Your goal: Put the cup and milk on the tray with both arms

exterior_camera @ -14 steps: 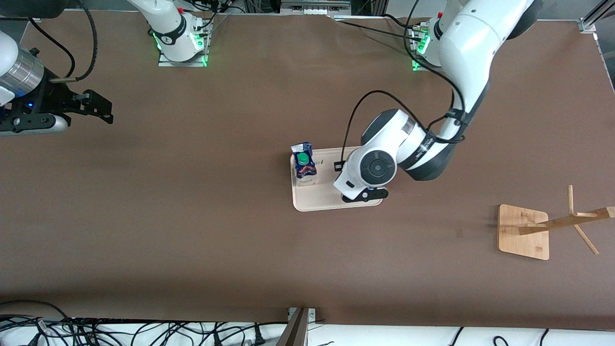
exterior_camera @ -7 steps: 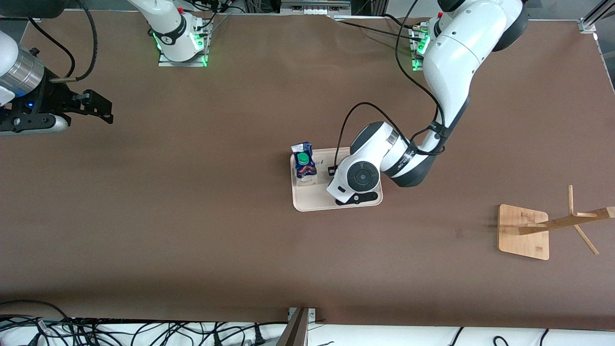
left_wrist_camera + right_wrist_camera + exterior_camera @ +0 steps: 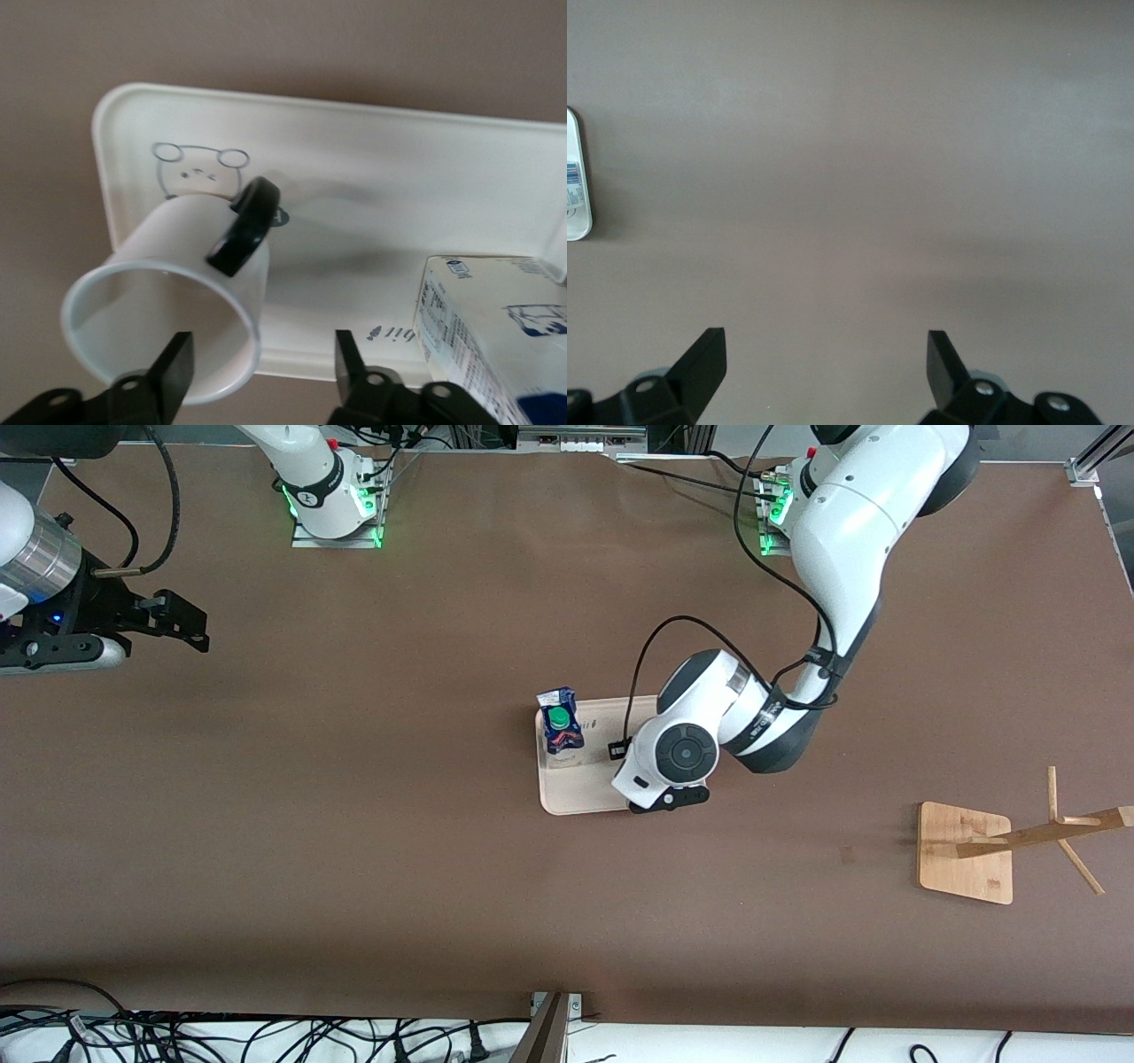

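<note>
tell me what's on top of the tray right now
The milk and the cup sit on the tray. In the front view the left arm covers the cup and part of the tray.

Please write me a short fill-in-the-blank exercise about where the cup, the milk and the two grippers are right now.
1. The cup and the milk both stand on the ____.
2. The cup's handle is coloured ____.
3. The left gripper is over the tray, its fingers ____ and apart from the cup's rim.
4. The right gripper waits over bare ____.

Missing words: tray; black; open; table
</note>
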Motion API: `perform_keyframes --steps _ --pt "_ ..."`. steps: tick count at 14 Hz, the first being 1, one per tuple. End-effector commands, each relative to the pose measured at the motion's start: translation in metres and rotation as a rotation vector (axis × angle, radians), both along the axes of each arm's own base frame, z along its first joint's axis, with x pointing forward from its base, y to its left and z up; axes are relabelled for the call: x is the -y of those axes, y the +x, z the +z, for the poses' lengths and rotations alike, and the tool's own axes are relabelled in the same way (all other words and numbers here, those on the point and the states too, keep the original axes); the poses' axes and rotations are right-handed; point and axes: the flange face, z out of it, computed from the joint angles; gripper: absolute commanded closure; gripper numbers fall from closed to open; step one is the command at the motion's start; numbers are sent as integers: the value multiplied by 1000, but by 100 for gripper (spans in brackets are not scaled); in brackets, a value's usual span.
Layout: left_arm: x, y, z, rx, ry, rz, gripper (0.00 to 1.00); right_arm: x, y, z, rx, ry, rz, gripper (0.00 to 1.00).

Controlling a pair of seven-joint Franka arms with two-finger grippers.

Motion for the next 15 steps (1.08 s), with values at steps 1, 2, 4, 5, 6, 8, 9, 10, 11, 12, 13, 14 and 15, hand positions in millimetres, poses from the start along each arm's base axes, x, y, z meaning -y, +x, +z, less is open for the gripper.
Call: perform_keyframes --steps 1,2,4,5,6,8,9,10,11,12,13,14,15 --pt "-39 13 77 63 -21 -69 0 0 -4 6 -3 -8 4 0" --pt "-47 14 111 113 -38 -127 0 0 -4 6 -5 -8 4 0" --pt "-78 17 156 164 -22 -192 0 0 -4 7 -5 -8 4 0" --pt "-91 15 180 184 3 -241 0 0 -4 7 -6 -8 4 0" --pt "-108 14 204 213 26 -282 0 1 -4 6 -8 -8 3 0" --pt "-166 20 248 265 13 -330 0 0 -4 7 -6 -8 4 0" --pt "-187 17 266 284 5 -372 0 0 -4 7 -6 -8 4 0" --pt "-209 10 274 287 21 -401 0 0 -4 7 -6 -8 4 0" --pt "-236 3 288 303 16 -386 0 0 -4 7 -6 -8 4 0" --pt "-260 -16 295 296 -13 -340 0 0 -4 7 -6 -8 4 0" --pt "-277 -32 304 323 -28 -299 0 0 -4 6 -8 -8 4 0" --pt "-296 -49 311 359 -18 -293 0 0 -4 6 -8 -8 4 0" --pt "-300 -60 317 392 -12 -336 0 1 -4 7 -6 -8 3 0"
